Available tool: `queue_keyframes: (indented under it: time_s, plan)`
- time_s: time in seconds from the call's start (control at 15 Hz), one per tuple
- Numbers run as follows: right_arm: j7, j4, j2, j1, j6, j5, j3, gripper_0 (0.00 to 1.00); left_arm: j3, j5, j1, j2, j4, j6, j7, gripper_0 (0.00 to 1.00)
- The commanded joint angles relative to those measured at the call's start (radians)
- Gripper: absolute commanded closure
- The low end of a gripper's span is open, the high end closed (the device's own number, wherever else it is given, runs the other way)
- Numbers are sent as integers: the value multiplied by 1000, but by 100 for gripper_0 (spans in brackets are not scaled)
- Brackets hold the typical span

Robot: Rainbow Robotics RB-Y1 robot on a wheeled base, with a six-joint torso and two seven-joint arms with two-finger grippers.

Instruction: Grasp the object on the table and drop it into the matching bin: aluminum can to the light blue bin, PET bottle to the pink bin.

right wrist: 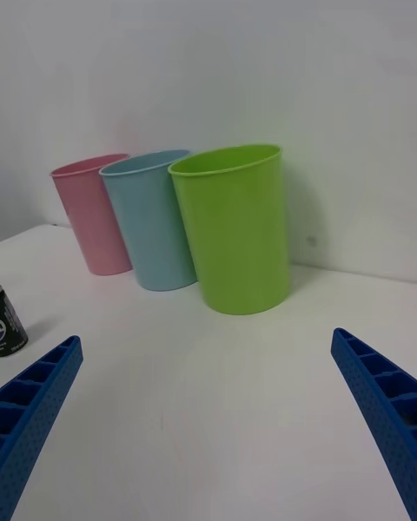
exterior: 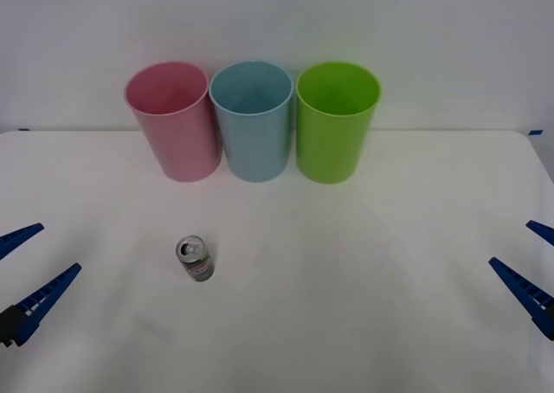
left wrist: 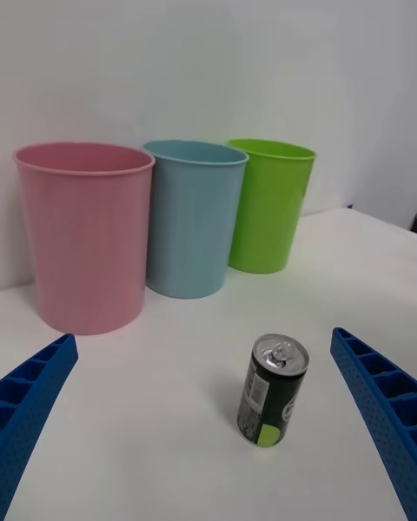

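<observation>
The aluminum can (left wrist: pixel 273 391) has a bright, shiny metal top and a glossy printed dark body. The pink bin (left wrist: pixel 84 234), the light blue bin (left wrist: pixel 193 217) and the lime green bin (left wrist: pixel 268 204) look like smooth plastic with a soft satin sheen. The desk (exterior: pixel 363 263) is plain white and matt. The blue fingers (left wrist: pixel 378 404) look like ribbed, finely dotted plastic.

Aluminum can (exterior: pixel 196 260) upright (alone) — before pink bin (exterior: pixel 173 120)
</observation>
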Motion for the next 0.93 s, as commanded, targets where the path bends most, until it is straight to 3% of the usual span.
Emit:
queue_keyframes:
  time_s: [0.07,0.53,0.93]
  plan:
    - [0,0,0,0,0,0,0,0,-8,-4,38,10,-1,-3,-10,0]
    - [0,0,0,0,0,0,0,0,-72,-99,74,9,2,8,-99,0]
    - [0,0,0,0,0,0,0,0,-138,-101,57,-4,112,43,-237,0]
